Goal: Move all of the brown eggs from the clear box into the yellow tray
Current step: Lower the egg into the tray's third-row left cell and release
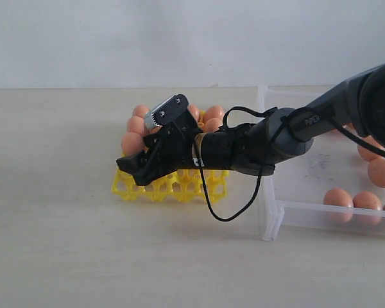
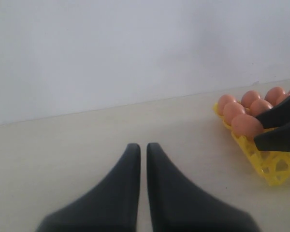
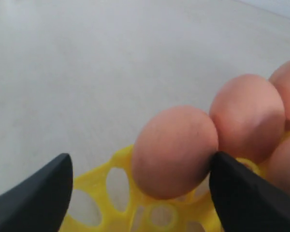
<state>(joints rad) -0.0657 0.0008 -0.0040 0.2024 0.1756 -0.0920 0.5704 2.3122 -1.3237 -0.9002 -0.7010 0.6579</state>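
Your right gripper [image 3: 140, 162]: jaws spread, nothing held. One finger [image 3: 241, 193] touches seated egg [image 3: 174, 150] in yellow tray [image 3: 94, 181] edge cup. Lift straight up, no sideways drag. Beyond: more brown eggs [image 1: 337, 196] in clear box [image 1: 308, 213].

Eggs [image 3: 174, 152] orange-brown, plain; tray [image 1: 170, 187] brt yellow; box [image 1: 308, 216] clear; R pincer [image 3: 140, 162] black.

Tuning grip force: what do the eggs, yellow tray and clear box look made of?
Brown eggs: matte, faintly speckled shell; real or dummy unclear. Yellow tray: smooth moulded plastic, thin open lattice. Clear box: transparent rigid plastic, see-through walls, smudged floor.
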